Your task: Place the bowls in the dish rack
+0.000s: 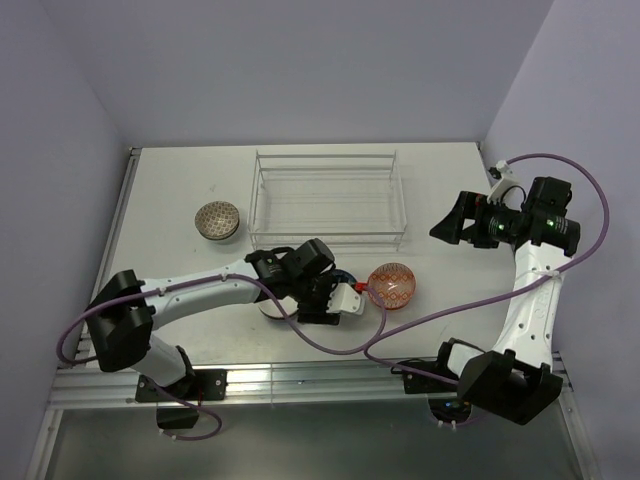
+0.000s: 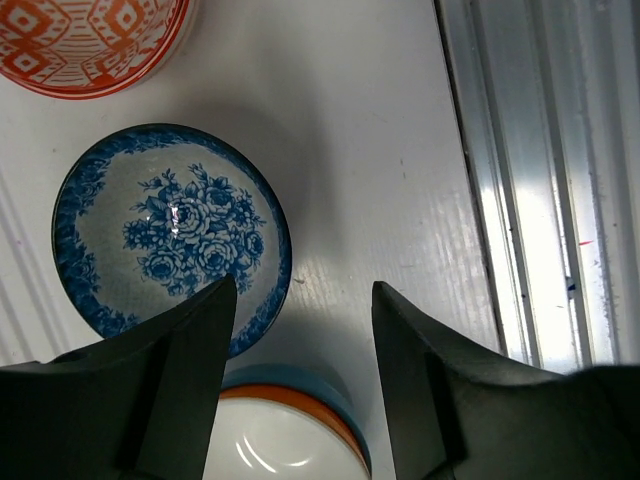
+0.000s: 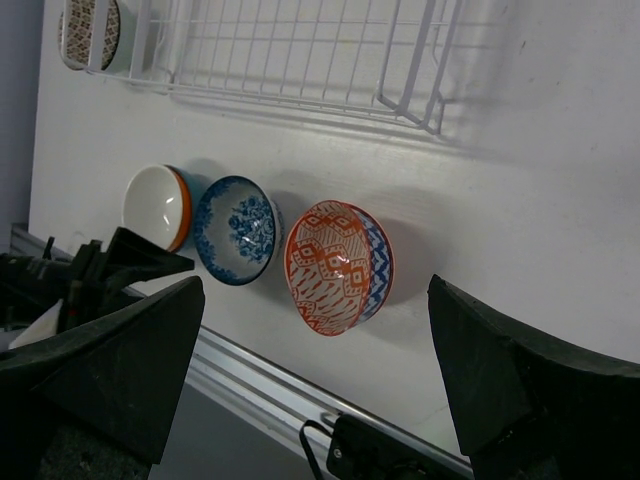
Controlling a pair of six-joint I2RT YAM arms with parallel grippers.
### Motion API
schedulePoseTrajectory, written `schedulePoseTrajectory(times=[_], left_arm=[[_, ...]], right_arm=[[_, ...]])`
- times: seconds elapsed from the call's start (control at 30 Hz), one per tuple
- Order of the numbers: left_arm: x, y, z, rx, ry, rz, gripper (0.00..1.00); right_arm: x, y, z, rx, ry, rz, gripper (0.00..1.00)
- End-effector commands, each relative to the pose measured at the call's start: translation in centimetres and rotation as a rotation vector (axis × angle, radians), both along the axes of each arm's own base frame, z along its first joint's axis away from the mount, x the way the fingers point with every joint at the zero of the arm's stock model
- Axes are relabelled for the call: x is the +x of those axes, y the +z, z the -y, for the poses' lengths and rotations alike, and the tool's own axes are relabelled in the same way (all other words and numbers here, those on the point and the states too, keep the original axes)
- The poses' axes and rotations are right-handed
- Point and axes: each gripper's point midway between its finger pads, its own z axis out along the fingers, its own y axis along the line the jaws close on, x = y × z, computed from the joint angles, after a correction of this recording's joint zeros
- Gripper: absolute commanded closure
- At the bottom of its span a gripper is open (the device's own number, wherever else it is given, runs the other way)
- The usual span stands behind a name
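The dish rack (image 1: 325,200) stands empty at the table's back middle; its near edge shows in the right wrist view (image 3: 300,50). The grey-brown bowl (image 1: 217,220) sits left of it. The white bowl (image 3: 155,205), blue-and-white bowl (image 3: 237,228) and orange-red bowl (image 3: 338,265) stand in a row in front of the rack. My left gripper (image 1: 305,300) is open and hovers just right of the white bowl (image 2: 285,440), with the blue-and-white bowl (image 2: 170,235) beside its left finger. My right gripper (image 1: 455,222) is open and empty, raised right of the rack.
An aluminium rail (image 2: 540,180) runs along the table's near edge, close to the row of bowls. The orange-red bowl (image 1: 391,285) sits just right of the left gripper. Purple cables (image 1: 340,345) loop over the near table.
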Motion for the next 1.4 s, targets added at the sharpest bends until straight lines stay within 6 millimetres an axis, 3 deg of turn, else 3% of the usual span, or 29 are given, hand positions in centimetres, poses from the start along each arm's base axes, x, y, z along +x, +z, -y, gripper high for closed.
schedulePoseTrajectory(times=[0.0,0.33,0.6,0.73,0.87,0.93,1.13,1.37], left_arm=[[0.8,-0.8,1.4,-0.025,-0.046,0.049,0.38],[1.5,-4.8,1.4,0.067,-0.063,0.052,0.45],[1.7,-7.1,1.5,0.118,-0.062,0.035,0.61],[1.7,-7.0,1.7,0.11,-0.06,0.039,0.72],[1.6,-5.3,2.1,0.074,-0.062,0.065,0.93],[1.7,-4.1,2.5,0.048,-0.06,0.073,0.97],[0.9,1.2,3.0,-0.031,-0.058,0.091,1.0],[1.0,10.2,2.7,-0.212,0.024,0.155,1.0]], right_arm=[[-0.4,0.7,-0.8,0.045,0.025,0.019,0.0],[-0.3,0.5,-0.8,0.079,0.038,0.008,0.0],[-0.3,0.6,-1.1,0.099,0.054,0.0,0.0],[-0.1,0.9,-1.0,0.098,0.057,-0.002,0.0],[0.0,1.8,-0.9,0.092,0.054,0.021,0.0],[0.2,2.7,-1.1,0.096,0.061,0.049,0.0],[0.5,7.0,-1.8,0.151,0.103,0.149,0.0],[1.8,12.5,-1.8,0.224,0.117,0.296,0.02]])
